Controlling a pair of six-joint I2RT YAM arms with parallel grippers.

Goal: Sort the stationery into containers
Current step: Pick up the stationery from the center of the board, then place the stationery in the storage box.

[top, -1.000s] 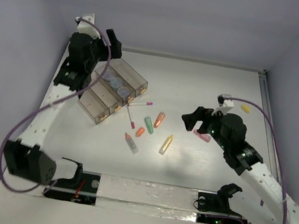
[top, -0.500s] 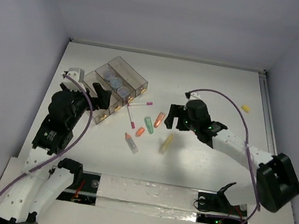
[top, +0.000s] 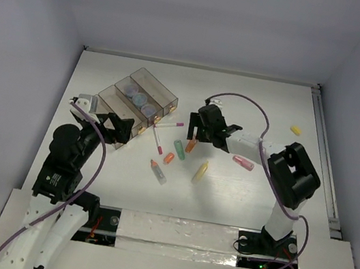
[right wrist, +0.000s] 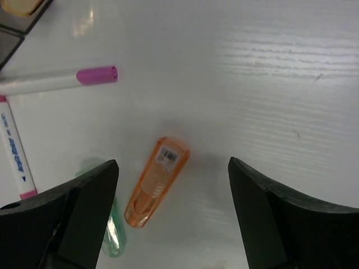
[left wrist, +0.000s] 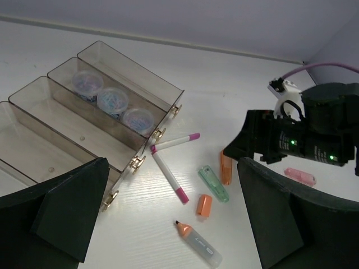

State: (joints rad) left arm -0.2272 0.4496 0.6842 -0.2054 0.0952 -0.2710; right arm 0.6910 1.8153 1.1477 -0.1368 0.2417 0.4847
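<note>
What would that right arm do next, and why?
Probably lower straight down and close on the small translucent orange plastic stick: the right arm's fingers are open, and it lies on the white table between them, slightly left of centre.

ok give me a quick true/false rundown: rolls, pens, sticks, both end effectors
1. All three rolls sit in the same compartment of the containers. True.
2. The right end effector is shut on the orange stick. False: it is open, with a finger on either side of the stick, which lies on the table.
3. Both white pens lie on the table, outside the containers. True.
4. The pink stick is in a compartment. False: it lies on the table, on the far side of the right end effector from the containers.
5. The left end effector is open and holds nothing. True.
</note>
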